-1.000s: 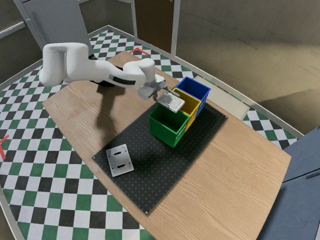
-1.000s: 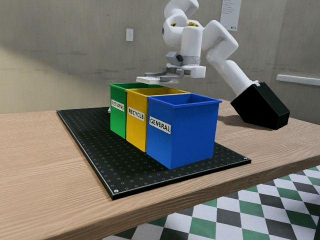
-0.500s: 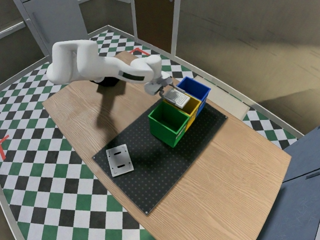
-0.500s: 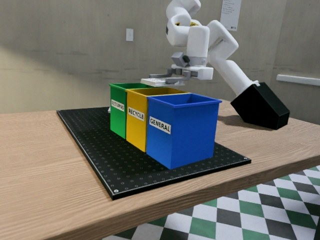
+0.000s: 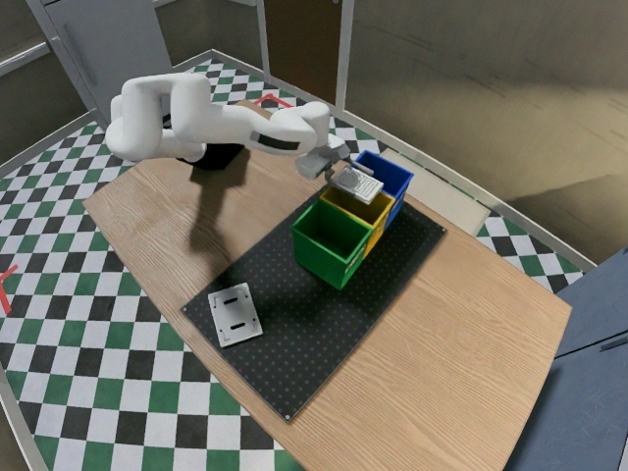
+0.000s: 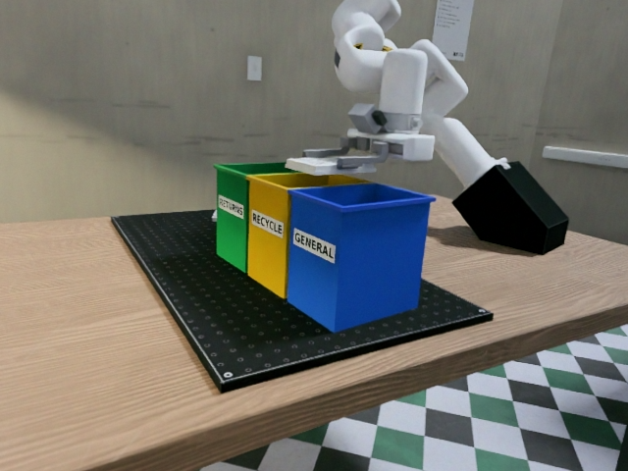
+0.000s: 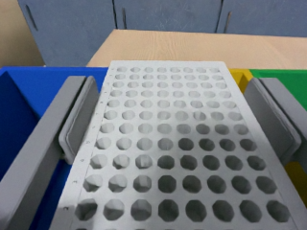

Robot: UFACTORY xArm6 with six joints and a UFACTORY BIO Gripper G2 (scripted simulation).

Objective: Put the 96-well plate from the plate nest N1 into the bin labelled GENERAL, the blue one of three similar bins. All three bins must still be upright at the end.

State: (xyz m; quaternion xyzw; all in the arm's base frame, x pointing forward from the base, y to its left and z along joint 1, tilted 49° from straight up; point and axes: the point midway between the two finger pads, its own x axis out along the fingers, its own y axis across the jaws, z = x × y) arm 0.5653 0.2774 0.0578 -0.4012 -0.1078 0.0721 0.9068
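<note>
White 96-well plate (image 5: 359,183) (image 6: 320,166) (image 7: 165,139) clamped in closed hand (image 5: 363,186) (image 6: 322,158) (image 7: 177,120), held above yellow bin (image 5: 381,219) (image 6: 266,253) (image 7: 241,77), blue GENERAL bin (image 5: 397,205) (image 6: 380,253) (image 7: 53,79) upright alongside

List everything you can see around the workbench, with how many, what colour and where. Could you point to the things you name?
blue bin (image 5: 400,194) (image 6: 380,253): one, blue, GENERAL, end of the row
yellow bin (image 5: 374,241) (image 6: 267,253): one, yellow, RECYCLE, middle
green bin (image 5: 324,258) (image 6: 232,233): one, green, RETURNS, other end
96-well plate (image 5: 361,185) (image 6: 314,165) (image 7: 165,129): one, white, above the bins, between the gripper's fingers
plate nest (image 5: 235,314): one, pale grey, on the mounting board
mounting board (image 5: 324,344) (image 6: 177,284): one, black, on the table
table (image 5: 456,324) (image 6: 76,284) (image 7: 168,48): one, wood-brown, under the board
cabinets (image 5: 548,405) (image 7: 163,14): several, blue-grey, beyond the table
arm (image 5: 228,124) (image 6: 402,80): one, white, reaching over the bins
gripper (image 5: 357,183) (image 6: 331,158) (image 7: 179,120): one, grey, shut on the plate
</note>
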